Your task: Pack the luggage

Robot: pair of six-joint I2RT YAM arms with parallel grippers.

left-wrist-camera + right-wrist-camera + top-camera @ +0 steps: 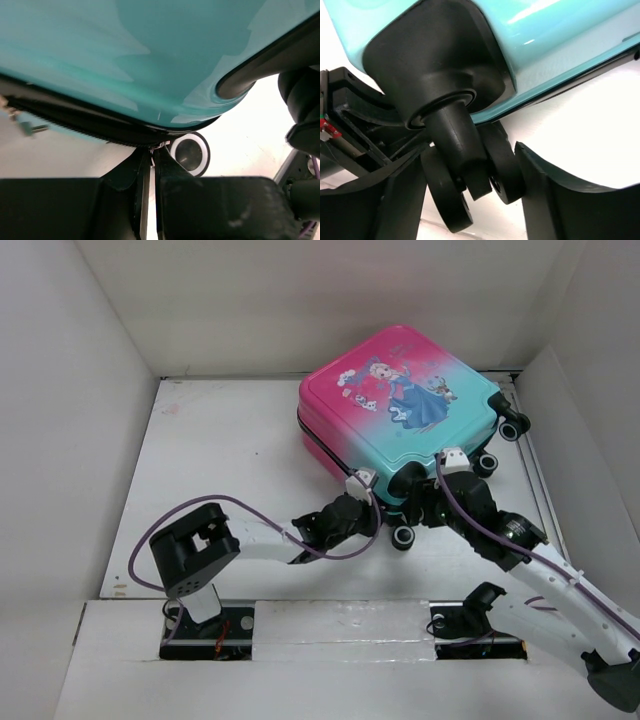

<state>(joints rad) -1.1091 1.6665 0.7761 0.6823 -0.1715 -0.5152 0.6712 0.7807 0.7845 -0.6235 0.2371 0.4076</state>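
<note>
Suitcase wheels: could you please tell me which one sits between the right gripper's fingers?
The black wheel at the upper corner nearest the arms' bases; the three white-hubbed ones stand free.

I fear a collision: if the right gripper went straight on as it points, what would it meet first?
Probably the black caster wheel of the luggage, which sits between the fingers of the right gripper.

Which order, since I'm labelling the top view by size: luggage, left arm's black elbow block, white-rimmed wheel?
1. luggage, largest by far
2. left arm's black elbow block, likely raised nearer the camera
3. white-rimmed wheel, smallest
</note>
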